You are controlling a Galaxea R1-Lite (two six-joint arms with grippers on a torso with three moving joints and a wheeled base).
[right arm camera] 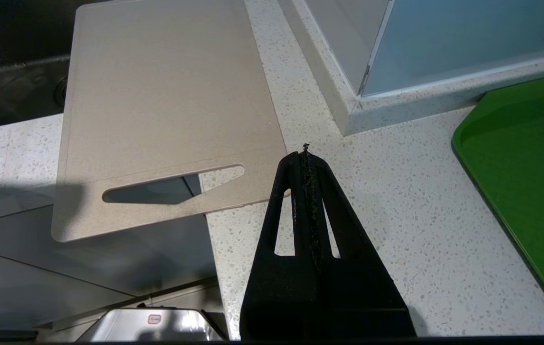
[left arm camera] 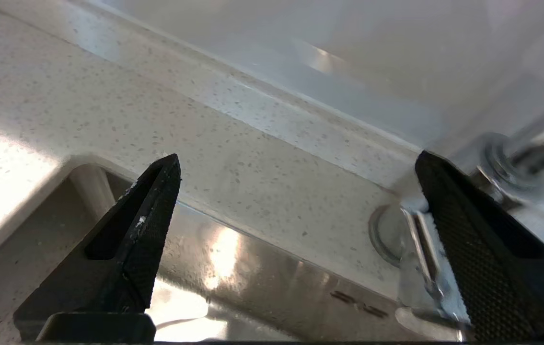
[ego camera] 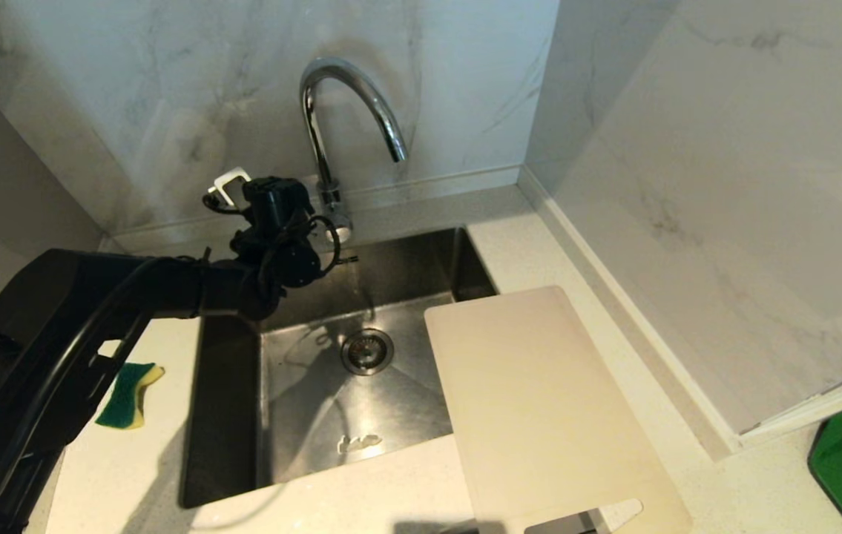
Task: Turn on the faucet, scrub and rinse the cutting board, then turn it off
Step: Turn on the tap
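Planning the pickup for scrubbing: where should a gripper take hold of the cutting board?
Probably the slot handle end of the cutting board: that short edge overhangs the counter front, so fingers can close above and below it. Come from the front; the closed right gripper is beside it.

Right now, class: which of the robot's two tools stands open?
The left tool, up by the faucet base, fingers spread wide. The right tool, over the counter near the cutting board, is shut.

tall chrome gooseneck faucet (ego camera: 331, 126): mirror-bright silver;
large thin plastic cutting board (ego camera: 539, 400): plain cream-white;
small rectangular sponge (ego camera: 129, 395): green over yellow;
stone countertop (right arm camera: 396, 230): white, grey-speckled;
wall panels (ego camera: 725, 185): white, grey-veined marble;
flat tray (right arm camera: 530, 163): vivid green
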